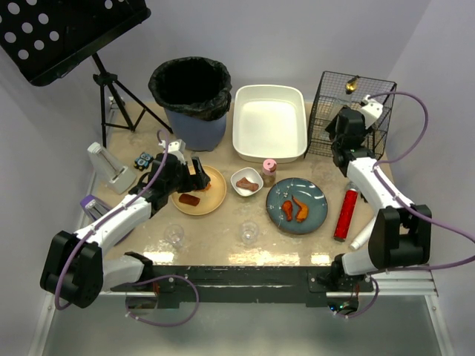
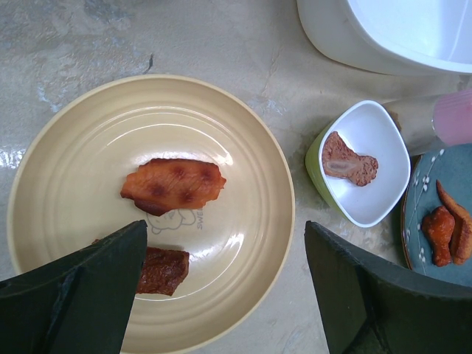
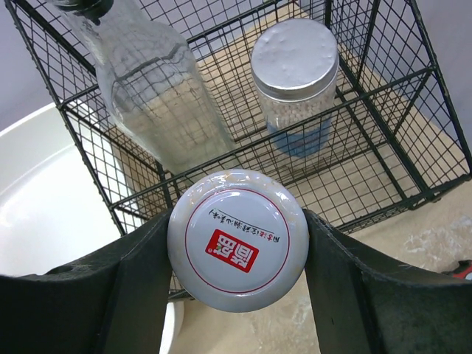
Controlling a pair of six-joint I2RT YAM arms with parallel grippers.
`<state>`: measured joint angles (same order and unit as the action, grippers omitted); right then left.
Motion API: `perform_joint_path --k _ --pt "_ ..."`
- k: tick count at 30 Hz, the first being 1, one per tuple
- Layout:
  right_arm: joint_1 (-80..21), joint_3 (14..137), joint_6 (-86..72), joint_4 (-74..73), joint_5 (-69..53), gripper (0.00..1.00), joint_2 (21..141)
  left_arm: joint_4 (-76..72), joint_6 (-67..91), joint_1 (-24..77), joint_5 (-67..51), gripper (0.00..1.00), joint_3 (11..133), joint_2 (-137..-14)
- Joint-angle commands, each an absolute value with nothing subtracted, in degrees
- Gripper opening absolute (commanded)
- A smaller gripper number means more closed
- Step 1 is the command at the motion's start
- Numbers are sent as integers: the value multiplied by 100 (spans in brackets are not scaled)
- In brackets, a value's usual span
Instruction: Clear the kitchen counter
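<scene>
left gripper (image 2: 225,251) wide open and empty over tan plate (image 2: 66,184), right gripper (image 3: 236,247) clamped on white-lidded jar (image 3: 236,214) by wire basket (image 3: 391,125)

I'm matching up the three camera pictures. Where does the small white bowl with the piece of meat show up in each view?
Top external: the small white bowl sits in the middle, between the tan plate and the blue plate.
Left wrist: the small white bowl is right of centre, beside the tan plate.
Right wrist: not in it.
Shared landmark: the white tub, seen in all three views.
</scene>
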<state>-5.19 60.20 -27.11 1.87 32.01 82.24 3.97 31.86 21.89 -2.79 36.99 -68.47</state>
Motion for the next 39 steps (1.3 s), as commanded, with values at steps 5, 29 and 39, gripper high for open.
perform_joint_path --k 5,29,39 --pt "-440 6468 -2347 949 3393 0 8797 193 3120 2206 -325 92 3920 -6873" --pt "-404 7014 -2408 9 3225 83 9546 185 3103 2206 -369 92 3920 -6935" --pt "-396 6636 -2452 -395 2866 93 8430 185 3103 2206 -360 92 3911 -6926"
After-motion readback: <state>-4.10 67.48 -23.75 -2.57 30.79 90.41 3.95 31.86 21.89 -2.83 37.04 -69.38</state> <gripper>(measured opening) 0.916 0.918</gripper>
